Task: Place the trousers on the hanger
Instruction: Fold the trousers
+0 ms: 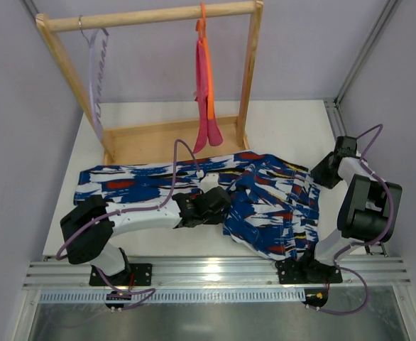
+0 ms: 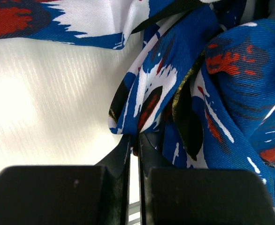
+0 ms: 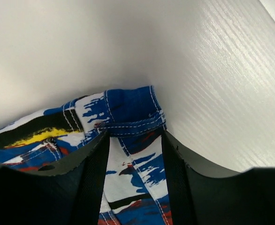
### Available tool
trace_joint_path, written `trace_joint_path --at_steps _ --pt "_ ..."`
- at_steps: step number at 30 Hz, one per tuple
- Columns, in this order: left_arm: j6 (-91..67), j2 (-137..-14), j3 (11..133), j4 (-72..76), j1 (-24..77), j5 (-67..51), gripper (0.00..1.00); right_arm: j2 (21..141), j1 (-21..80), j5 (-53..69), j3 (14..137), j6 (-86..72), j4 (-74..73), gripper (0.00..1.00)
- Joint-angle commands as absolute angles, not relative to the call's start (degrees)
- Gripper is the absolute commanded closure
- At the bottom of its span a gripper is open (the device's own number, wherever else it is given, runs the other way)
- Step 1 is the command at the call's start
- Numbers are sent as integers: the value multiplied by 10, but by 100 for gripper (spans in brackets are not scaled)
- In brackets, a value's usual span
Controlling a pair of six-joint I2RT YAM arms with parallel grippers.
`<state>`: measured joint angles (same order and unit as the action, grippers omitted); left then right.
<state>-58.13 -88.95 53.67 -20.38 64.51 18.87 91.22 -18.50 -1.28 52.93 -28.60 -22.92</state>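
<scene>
While trousers (image 1: pixel 272 213) sprawl on white table (image 1: pixel 286 128), lilac walls (image 1: pixel 151 71) around, left tool (image 2: pixel 133 138) pinching them, right tool (image 3: pixel 134 136) parted astride waistband (image 3: pixel 128 110).

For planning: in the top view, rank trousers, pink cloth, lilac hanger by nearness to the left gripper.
1. Trousers, pinched in the left gripper.
2. Pink cloth, hanging behind, right half of the rail.
3. Lilac hanger, far left, same rail.

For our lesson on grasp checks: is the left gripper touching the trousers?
Touching. The left wrist view shows the left gripper with its jaws shut on a fold of the trousers.
</scene>
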Motion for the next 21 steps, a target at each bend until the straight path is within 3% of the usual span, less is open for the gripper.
trace_joint_path --at_steps 1,5,9,12,13,16,21 --pt "-580 -867 540 -194 648 185 100 927 -187 -41 555 -267 -219 49" --pt "-588 -868 538 -188 648 174 100 940 -187 -36 552 -269 -208 38" --pt "-591 -873 538 -188 648 170 100 968 -187 -55 571 -269 -228 39" --pt "-592 -870 537 -191 648 172 100 991 -187 -54 584 -264 -224 59" --pt "-592 -869 538 -199 648 175 100 994 -187 -65 590 -260 -228 73" --pt "-599 -864 543 -242 648 194 100 1004 -187 -90 626 -248 -247 96" --pt "-642 -831 541 -332 648 236 99 1038 -187 -130 740 -233 -305 96"
